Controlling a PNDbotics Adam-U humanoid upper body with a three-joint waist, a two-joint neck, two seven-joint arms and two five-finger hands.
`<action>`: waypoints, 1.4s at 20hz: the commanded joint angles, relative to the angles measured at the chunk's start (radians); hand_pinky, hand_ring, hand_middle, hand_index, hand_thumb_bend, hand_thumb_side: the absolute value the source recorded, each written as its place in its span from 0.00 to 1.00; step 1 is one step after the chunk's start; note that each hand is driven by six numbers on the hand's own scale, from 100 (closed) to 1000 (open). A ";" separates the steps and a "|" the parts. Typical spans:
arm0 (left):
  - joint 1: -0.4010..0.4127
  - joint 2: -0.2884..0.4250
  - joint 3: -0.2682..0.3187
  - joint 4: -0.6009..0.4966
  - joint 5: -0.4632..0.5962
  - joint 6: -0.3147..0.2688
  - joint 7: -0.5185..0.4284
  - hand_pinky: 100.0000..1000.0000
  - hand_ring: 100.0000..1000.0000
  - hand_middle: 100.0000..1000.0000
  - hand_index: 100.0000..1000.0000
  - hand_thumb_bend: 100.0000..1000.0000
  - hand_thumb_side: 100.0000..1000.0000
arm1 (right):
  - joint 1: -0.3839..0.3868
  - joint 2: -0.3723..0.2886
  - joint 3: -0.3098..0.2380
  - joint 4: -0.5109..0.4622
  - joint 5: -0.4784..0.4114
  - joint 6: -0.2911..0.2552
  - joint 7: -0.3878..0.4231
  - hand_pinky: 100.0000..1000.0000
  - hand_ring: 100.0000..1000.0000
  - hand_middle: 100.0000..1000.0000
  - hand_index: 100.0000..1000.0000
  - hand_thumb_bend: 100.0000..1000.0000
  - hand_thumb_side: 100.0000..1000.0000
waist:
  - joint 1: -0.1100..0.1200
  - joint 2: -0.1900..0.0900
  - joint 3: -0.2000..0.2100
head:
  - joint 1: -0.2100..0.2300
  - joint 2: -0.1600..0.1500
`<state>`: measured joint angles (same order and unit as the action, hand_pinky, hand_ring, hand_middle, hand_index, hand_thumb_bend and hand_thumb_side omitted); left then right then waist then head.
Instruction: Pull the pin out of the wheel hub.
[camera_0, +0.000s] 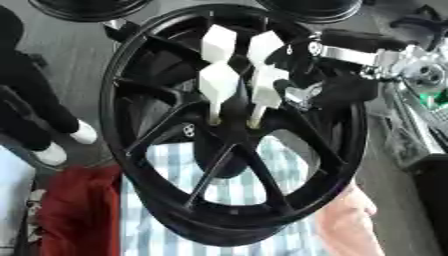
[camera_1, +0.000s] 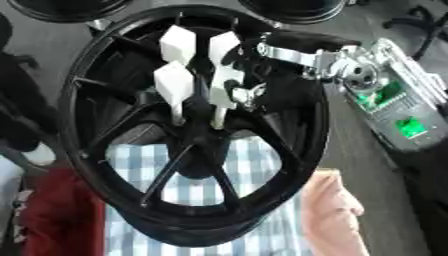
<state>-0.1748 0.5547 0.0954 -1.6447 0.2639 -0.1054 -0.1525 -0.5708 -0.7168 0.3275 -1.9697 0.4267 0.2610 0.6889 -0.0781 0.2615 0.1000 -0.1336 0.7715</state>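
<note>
Pins: four white pins stuck up from the middle of the wheel, in the upper middle of the frame. Each had a thin stem going down into the hub and a cube-shaped head. Two stood in front and two behind.
Wheel hub: the big black wheel hub filled most of the frame. It had thin black spokes running from the middle out to the round rim.
Right hand: the right hand came in from the upper right on a black and silver arm. It was at the pins on the right side, just beside the front right one. I could not tell if its fingers were curled round a pin or apart.
Left hand: it did not show in either view.
Cloth: a blue and white checked cloth showed under the wheel, at the bottom of the frame.
Red cloth: something red lay at the lower left.
Other wheels: two more black wheels peeked in along the top edge.
</note>
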 joint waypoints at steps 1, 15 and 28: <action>-0.008 0.027 0.007 -0.010 -0.002 0.002 0.001 0.79 0.90 0.71 0.74 0.00 0.76 | -0.007 -0.013 -0.008 -0.001 -0.003 -0.004 0.005 0.70 0.75 0.73 0.87 0.00 0.73 | 0.004 -0.013 0.001 | 0.000 -0.002; -0.009 0.028 0.008 -0.012 -0.003 0.005 0.000 0.79 0.90 0.71 0.74 0.00 0.76 | -0.004 -0.003 -0.004 0.016 0.016 -0.023 0.020 0.70 0.75 0.73 0.88 0.00 0.78 | -0.001 -0.005 0.006 | -0.004 -0.002; -0.012 0.027 0.008 -0.014 -0.004 0.009 0.004 0.79 0.90 0.71 0.74 0.00 0.77 | 0.001 0.000 -0.001 0.026 0.032 -0.029 0.018 0.69 0.75 0.72 0.88 0.00 0.76 | -0.004 0.001 0.011 | -0.008 -0.002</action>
<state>-0.1765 0.5547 0.0954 -1.6449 0.2620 -0.0975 -0.1497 -0.5623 -0.7008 0.3336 -1.9405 0.4512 0.2347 0.7088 -0.0878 0.2749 0.1100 -0.1380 0.7715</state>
